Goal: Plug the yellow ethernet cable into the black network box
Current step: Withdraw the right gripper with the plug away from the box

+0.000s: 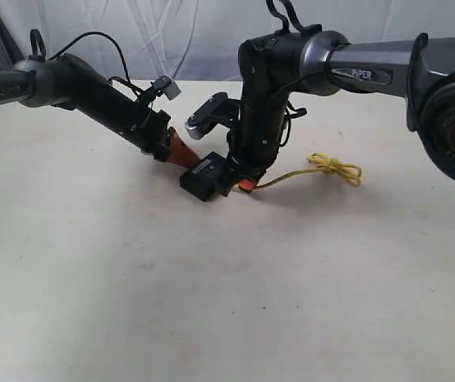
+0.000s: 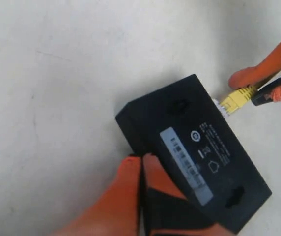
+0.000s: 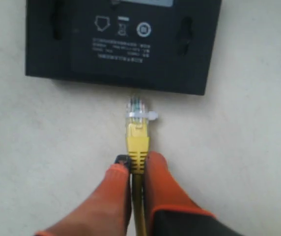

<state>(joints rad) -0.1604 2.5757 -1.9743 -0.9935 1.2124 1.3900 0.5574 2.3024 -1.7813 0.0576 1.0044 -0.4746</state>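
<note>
The right end effector (image 3: 136, 168) pinches the yellow cable (image 3: 137, 140) just behind its clear plug (image 3: 136, 110), which points at the side of the black box (image 3: 81, 64) and stops just short of it. The box lies flat on the desk (image 1: 211, 302), with the left end effector (image 2: 141, 162), fingers together, against its opposite edge.

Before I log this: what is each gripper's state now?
Left gripper: closed, tips against the black network box.
Right gripper: closed on the yellow ethernet cable.
</note>
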